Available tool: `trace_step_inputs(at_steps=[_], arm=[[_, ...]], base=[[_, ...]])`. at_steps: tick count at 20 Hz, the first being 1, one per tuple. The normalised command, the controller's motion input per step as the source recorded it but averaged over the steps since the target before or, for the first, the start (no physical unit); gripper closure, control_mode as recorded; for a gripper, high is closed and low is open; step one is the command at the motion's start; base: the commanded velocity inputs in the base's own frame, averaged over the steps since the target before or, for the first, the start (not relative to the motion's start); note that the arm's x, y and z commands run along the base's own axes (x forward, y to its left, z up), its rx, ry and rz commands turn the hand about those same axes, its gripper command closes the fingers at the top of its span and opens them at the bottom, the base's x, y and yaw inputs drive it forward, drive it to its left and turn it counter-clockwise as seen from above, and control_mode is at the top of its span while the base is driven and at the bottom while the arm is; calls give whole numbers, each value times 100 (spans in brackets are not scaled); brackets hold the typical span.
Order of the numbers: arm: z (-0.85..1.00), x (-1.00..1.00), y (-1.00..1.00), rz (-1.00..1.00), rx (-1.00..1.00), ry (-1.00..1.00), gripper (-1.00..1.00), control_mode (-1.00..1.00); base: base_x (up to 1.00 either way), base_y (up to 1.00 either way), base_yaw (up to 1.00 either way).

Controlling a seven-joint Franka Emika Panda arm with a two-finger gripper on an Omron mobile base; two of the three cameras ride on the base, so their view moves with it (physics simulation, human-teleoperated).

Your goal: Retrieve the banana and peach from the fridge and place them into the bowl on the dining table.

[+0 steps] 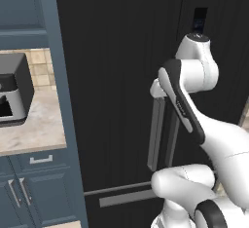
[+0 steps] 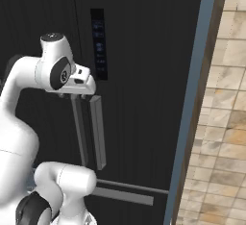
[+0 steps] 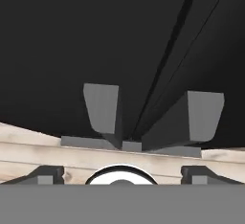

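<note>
The black fridge (image 1: 112, 76) stands shut in front of me, and its doors hide the banana and peach. Two long grey handles (image 1: 156, 134) run down beside the seam between the doors. My gripper (image 2: 73, 94) hangs at the top ends of these handles (image 2: 98, 132), pointing down along them. In the hand view the two handles (image 3: 103, 108) stretch away below the hand, and the gripper (image 3: 122, 174) is open, its fingertips (image 3: 45, 174) set wide apart with nothing between them. The bowl and the dining table are out of view.
A dark countertop appliance (image 1: 14, 90) sits on a beige counter at the left, over blue-grey cabinets (image 1: 44, 193). A blue-grey side panel (image 2: 192, 123) and a tiled wall (image 2: 223, 123) border the fridge on the right. A grey drawer handle (image 1: 126, 198) crosses the fridge low down.
</note>
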Motion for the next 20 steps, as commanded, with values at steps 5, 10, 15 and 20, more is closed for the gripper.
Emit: trace_step_inputs(at_steps=[5,10,15,20], arm=[[-10,-76,-1,0,0,-10,-100,-100],[-8,-68,0,0,0,-10,-100,-100],[-7,-64,-1,0,0,-15,-100,-100],[-1,-28,-2,0,0,-13,-100,100]], base=[[0,0,0],[0,0,0],[0,0,0],[0,0,0]])
